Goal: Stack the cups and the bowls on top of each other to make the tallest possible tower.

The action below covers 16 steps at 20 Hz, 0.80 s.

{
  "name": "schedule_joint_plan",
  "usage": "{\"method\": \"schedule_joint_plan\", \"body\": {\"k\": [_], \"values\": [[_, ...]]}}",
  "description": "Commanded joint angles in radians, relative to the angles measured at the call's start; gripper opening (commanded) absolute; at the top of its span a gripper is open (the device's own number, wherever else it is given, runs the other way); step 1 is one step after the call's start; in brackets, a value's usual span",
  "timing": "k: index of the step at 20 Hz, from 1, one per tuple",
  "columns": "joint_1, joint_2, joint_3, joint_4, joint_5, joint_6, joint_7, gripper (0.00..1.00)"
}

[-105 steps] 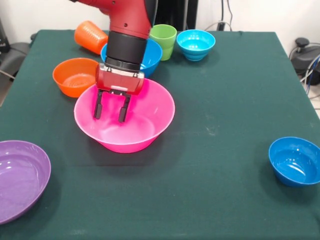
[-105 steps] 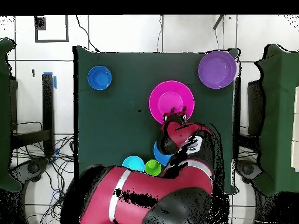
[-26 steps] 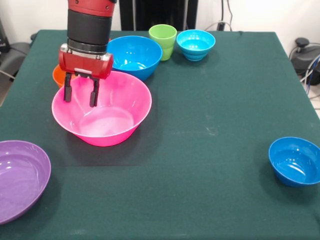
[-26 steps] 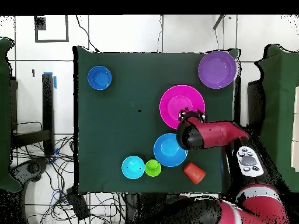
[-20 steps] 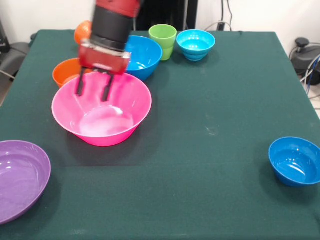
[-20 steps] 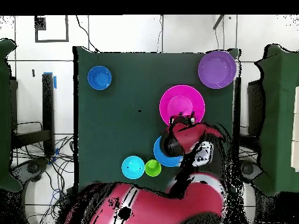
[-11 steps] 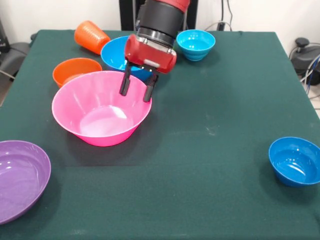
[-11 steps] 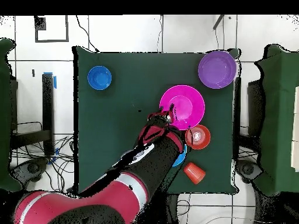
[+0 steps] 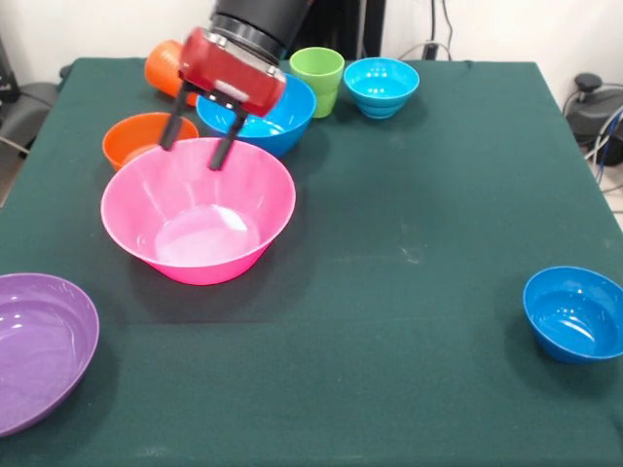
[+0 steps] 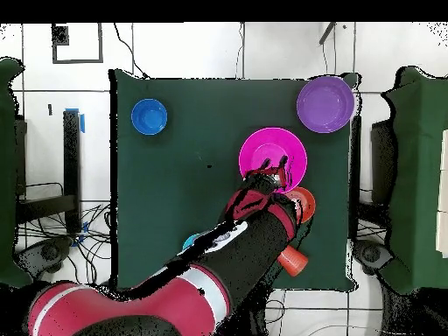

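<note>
The green surface (image 9: 409, 243) lies bare through its middle. A purple bowl (image 9: 39, 345) overhangs one near corner, and a dark blue bowl (image 9: 574, 313) sits by the opposite side edge. The remaining bowls and cups, except the pink bowl, cluster toward the far edge. The pincer (image 9: 198, 142), fingers apart and empty, hangs tilted above the pink bowl's (image 9: 199, 211) far rim.

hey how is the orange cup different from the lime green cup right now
The orange cup lies on its side near the table's far edge, while the lime green cup stands upright with its mouth up. The orange cup sits alone behind the small orange bowl; the green cup stands between the medium blue bowl and the small cyan bowl. In the front view the gripper partly hides the orange cup, not the green one. Both are plastic tumblers, unstacked.
</note>
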Motion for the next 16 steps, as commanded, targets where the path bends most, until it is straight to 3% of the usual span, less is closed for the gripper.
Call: {"method": "schedule_joint_plan", "body": {"k": [1,4,6,9,13,16], "values": [[-0.123,-0.061,0.208,0.014,-0.088,0.066,0.096,1.0],[-0.269,-0.108,0.408,0.02,-0.217,0.135,0.096,1.0],[-0.44,-0.135,0.631,0.055,-0.289,0.254,0.061,1.0],[-0.545,-0.169,0.768,0.118,-0.235,0.427,-0.034,1.0],[-0.524,-0.163,0.754,0.133,-0.172,0.487,-0.049,1.0],[-0.463,-0.133,0.69,0.098,-0.184,0.445,-0.016,1.0]]}}
